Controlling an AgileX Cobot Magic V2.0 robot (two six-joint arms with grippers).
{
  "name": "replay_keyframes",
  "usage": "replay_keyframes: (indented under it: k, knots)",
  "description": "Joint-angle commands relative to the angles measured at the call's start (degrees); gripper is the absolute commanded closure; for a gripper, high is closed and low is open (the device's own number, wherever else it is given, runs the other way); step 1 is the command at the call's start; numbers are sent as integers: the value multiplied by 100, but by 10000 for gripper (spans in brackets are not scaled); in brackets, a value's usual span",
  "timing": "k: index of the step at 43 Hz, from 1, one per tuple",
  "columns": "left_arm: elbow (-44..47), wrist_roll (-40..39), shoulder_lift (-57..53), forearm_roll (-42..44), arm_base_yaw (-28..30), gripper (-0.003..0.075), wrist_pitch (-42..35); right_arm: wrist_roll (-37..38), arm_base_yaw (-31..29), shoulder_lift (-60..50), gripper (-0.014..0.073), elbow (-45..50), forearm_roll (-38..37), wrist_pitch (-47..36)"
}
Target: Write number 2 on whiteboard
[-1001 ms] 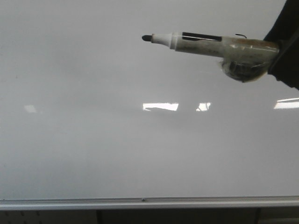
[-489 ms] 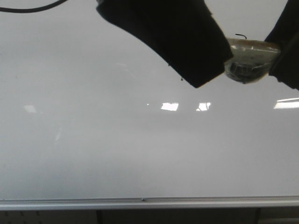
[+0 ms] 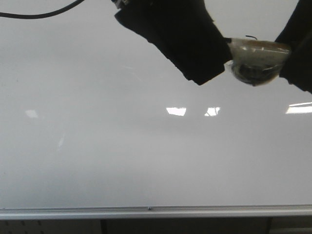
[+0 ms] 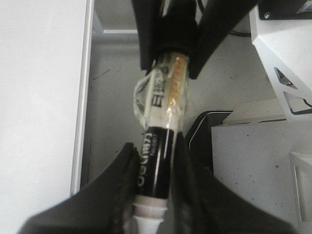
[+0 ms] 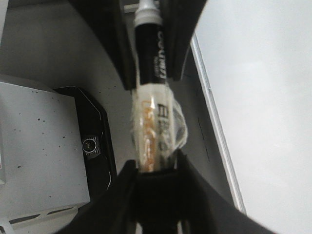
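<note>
left tool (image 4: 151, 195) grips marker (image 4: 163, 141) | right tool (image 5: 156, 180) grips marker | whiteboard (image 3: 146, 161) bare down to frame

Glossy pale whiteboard (image 3: 122, 161), silver frame, no 2.

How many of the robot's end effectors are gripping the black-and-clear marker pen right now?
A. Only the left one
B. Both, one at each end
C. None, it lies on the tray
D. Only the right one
B: in the wrist views the left end effector clamps the black-and-clear marker pen near its tip, while the right end effector clamps the other end.
</note>
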Motion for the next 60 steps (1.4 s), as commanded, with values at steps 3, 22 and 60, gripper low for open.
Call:
replay_keyframes:
  k: [3, 22, 60]
  knots:
    - [-186, -37, -186, -230, -55, 668, -185, -11, -8, -109, 457, -188, 235, -238]
    - [-186, -1996, -219, 1672, -55, 682, -144, 1549, -981, -430, 86, -627, -575, -300]
    - [2218, -6174, -3391, 4022, 3732, 682, -2733, 2140, -1894, -605, 86, -640, -611, -446]
